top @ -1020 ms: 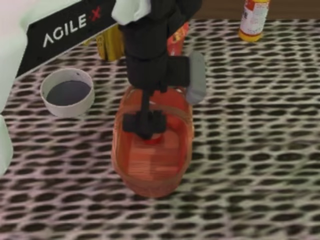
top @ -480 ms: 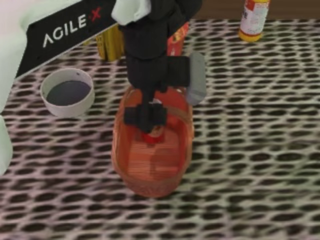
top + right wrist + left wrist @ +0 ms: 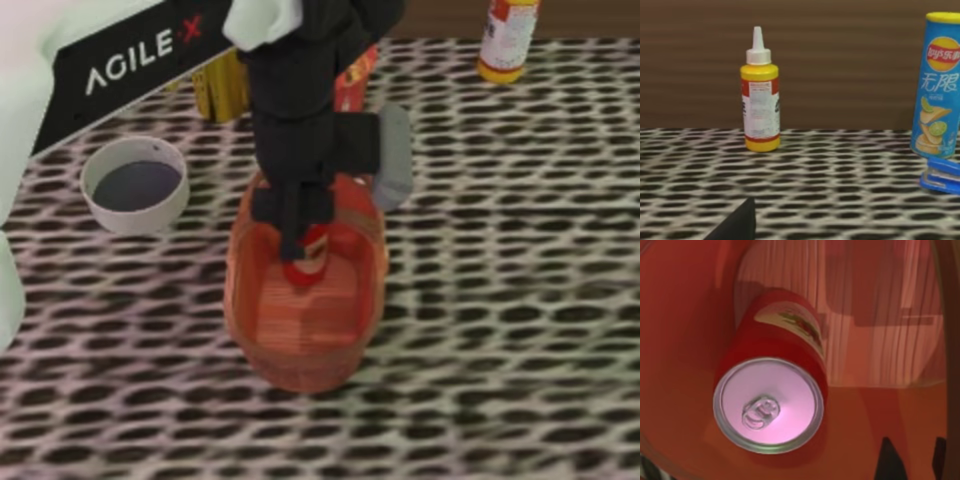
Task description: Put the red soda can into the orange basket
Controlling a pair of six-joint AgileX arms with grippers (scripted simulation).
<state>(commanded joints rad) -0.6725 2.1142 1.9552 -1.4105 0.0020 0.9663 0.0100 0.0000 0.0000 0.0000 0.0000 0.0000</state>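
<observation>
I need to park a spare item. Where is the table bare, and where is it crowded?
Bare: the whole right side, below the yellow bottle, and the front strip below the orange basket. Crowded: the back left, where the left gripper, white bowl and red soda can cluster.

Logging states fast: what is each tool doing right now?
Left tool: open, above the can lying in the basket.
Right tool: only one fingertip in view; cannot be told.

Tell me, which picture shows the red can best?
The left wrist view: the red soda can fills it, silver top and side emblem plain, lying inside the orange basket. The top view shows only a bit below the left claw. The right wrist view misses it.
</observation>
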